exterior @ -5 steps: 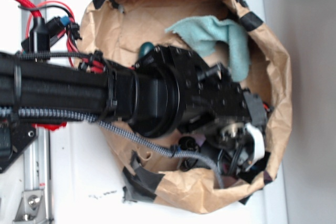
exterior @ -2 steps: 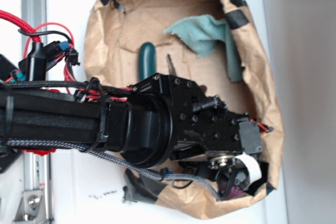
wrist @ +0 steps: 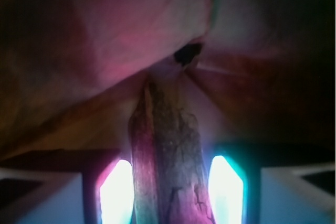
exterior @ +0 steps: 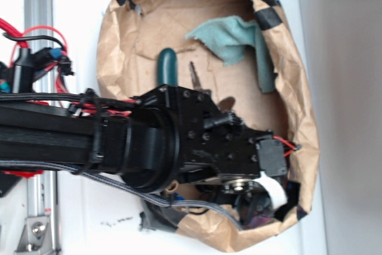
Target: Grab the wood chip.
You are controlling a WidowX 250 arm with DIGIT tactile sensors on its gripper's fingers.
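In the wrist view the wood chip [wrist: 170, 150], a dark, rough-grained oblong piece, stands lengthwise between my two glowing fingers [wrist: 122, 192]. Both pads press against its sides, so my gripper [wrist: 170, 195] is shut on it. The chip's far end reaches a fold of brown paper. In the exterior view my gripper [exterior: 258, 198] sits low in the bottom right corner of the paper bag [exterior: 179, 22]. The black wrist hides the chip there.
Inside the bag lie a dark green key fob [exterior: 168, 67], a small metal key [exterior: 194, 74] and a teal cloth [exterior: 236, 37]. Black tape patches [exterior: 268, 17] mark the bag's rim. The bag wall crowds close around my fingers. A metal rail [exterior: 39, 28] runs along the left.
The arm has shifted towards the bag's lower rim and slightly left, uncovering the green fob and the key. The gripper now sits deeper in the bag's bottom right corner.
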